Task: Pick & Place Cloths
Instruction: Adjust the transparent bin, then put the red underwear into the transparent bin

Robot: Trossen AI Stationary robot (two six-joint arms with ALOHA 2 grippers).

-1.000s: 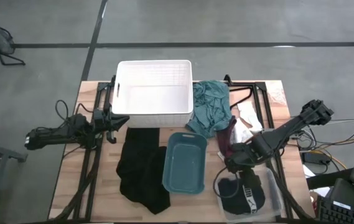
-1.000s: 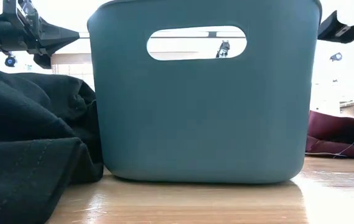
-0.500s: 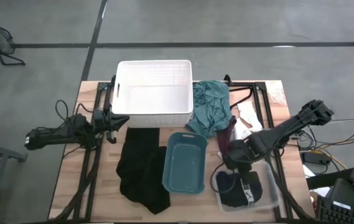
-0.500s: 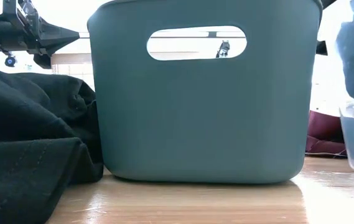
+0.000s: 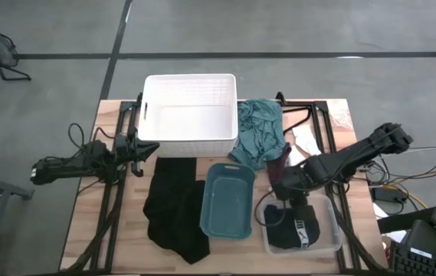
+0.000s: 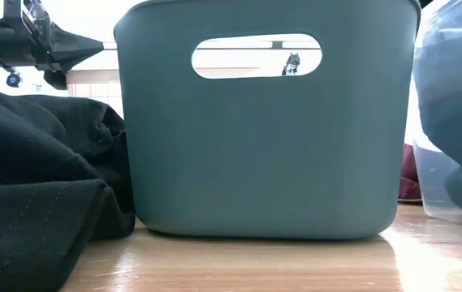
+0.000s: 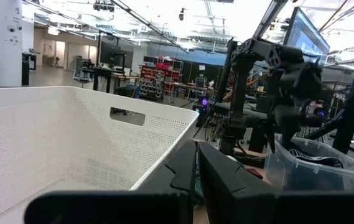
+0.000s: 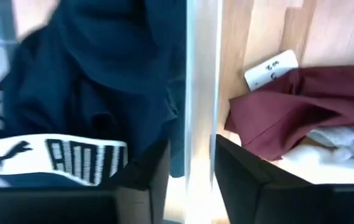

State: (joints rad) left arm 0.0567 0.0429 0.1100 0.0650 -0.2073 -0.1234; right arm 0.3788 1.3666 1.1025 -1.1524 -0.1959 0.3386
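Observation:
A navy cloth with white lettering [image 5: 290, 226] [image 8: 89, 81] lies in a clear bin [image 5: 334, 230] [image 6: 458, 186] at the table's near right. My right gripper [image 5: 285, 188] [image 8: 192, 162] points down at the bin's far left rim. Just beyond it a maroon cloth [image 5: 283, 162] [image 8: 288, 112] lies partly over a small white cloth [image 8: 344, 140]. A teal cloth [image 5: 260, 132] is draped beside the white basket [image 5: 191, 115]. The black cloth [image 5: 170, 207] lies flat at the near left. My left gripper [image 5: 137, 149] [image 7: 195, 174] is shut at the basket's near left corner. My right gripper straddles the clear bin's rim [image 8: 201, 93] from above, one finger [image 8: 142, 177] inside the bin over the navy cloth and the other finger [image 8: 245, 177] outside, toward the maroon cloth. The outer finger lies against the rim. The bin's bottom rests on the table.
A teal bin [image 5: 229, 201] [image 6: 263, 138] stands between the black cloth and the clear bin. A black wire hanger [image 5: 302, 115] lies at the far right. Black rails run along both sides of the table. Bare wood shows at the near edge.
My right gripper has gone toward the table's far edge and a little left. The clear bin with the navy cloth has slid along the table with it. The bin has come into the low view from the right.

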